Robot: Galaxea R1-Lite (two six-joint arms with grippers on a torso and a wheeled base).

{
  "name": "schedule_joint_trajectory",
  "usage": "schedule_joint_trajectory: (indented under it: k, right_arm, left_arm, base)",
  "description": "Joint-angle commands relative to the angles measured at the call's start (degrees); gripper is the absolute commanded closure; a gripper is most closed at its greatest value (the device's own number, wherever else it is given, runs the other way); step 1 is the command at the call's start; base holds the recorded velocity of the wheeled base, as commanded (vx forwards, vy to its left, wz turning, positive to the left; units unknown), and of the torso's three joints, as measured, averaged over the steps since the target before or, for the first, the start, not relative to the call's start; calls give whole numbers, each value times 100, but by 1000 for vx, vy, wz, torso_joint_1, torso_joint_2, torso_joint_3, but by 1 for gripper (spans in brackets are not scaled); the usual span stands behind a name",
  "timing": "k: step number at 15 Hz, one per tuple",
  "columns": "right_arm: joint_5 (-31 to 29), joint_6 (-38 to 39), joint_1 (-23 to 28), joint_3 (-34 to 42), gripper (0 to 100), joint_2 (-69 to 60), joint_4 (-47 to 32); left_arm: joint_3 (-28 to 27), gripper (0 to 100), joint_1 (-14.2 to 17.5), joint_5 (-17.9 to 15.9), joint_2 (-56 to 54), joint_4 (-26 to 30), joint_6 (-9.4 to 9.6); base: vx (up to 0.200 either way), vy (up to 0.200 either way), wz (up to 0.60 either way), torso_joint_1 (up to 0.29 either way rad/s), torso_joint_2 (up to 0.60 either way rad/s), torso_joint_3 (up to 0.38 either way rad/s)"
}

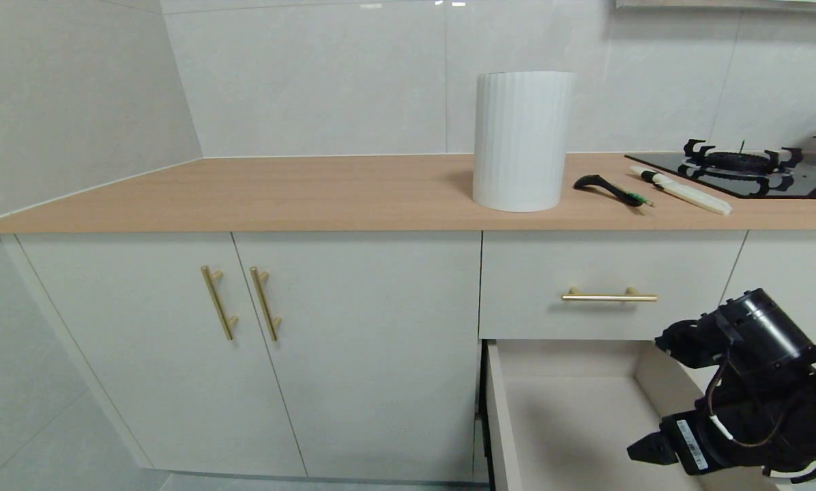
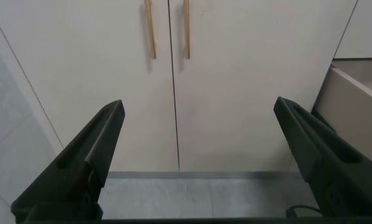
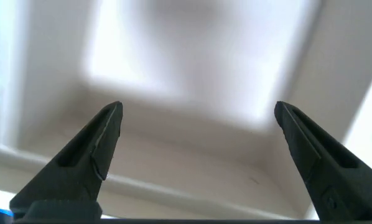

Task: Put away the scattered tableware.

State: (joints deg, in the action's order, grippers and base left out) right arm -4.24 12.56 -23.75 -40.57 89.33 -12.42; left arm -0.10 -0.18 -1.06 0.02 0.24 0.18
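On the wooden counter (image 1: 312,191) lie a black-handled utensil with a green tip (image 1: 611,189) and a cream utensil with a dark band (image 1: 681,190), just right of a tall white ribbed container (image 1: 520,140). Below them a lower drawer (image 1: 572,409) stands pulled out with nothing visible inside. My right gripper (image 1: 660,395) hangs open at the drawer's right side; in the right wrist view the right gripper (image 3: 198,109) faces the pale drawer interior (image 3: 192,68). My left gripper (image 2: 198,107) is open and holds nothing, low in front of the cabinet doors (image 2: 173,74).
A black gas hob (image 1: 742,170) occupies the counter's right end. A shut drawer with a gold handle (image 1: 609,296) sits above the open one. Double doors with gold handles (image 1: 241,303) fill the left cabinet. Tiled walls bound the counter behind and at left.
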Motion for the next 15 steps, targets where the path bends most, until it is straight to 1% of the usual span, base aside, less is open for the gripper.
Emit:
schedule_joint_trajectory:
  k: [1, 3, 5, 7, 11, 15]
  right_arm:
    - [161, 28, 169, -144, 0, -153, 82]
    - [205, 36, 318, -109, 0, -285, 442]
    - [205, 28, 388, -127, 0, -311, 495]
    - [196, 36, 388, -100, 0, -311, 653]
    - [161, 1, 388, -30, 0, -329, 724]
    - [152, -8, 388, -21, 0, -329, 724]
  left_arm:
    - [1, 0, 1, 1, -2, 2, -1]
    - [1, 0, 1, 1, -2, 2, -1]
    - [1, 0, 1, 1, -2, 2, -1]
    - [1, 0, 1, 1, -2, 2, -1]
    - [1, 0, 1, 1, -2, 2, -1]
    - [1, 0, 1, 1, -2, 2, -1]
  base:
    - [0, 0, 0, 0, 0, 0]
    - [0, 0, 0, 0, 0, 0]
    - [0, 0, 0, 0, 0, 0]
    - [0, 0, 0, 0, 0, 0]
    - [0, 0, 0, 0, 0, 0]
    - [0, 0, 0, 56, -227, -238]
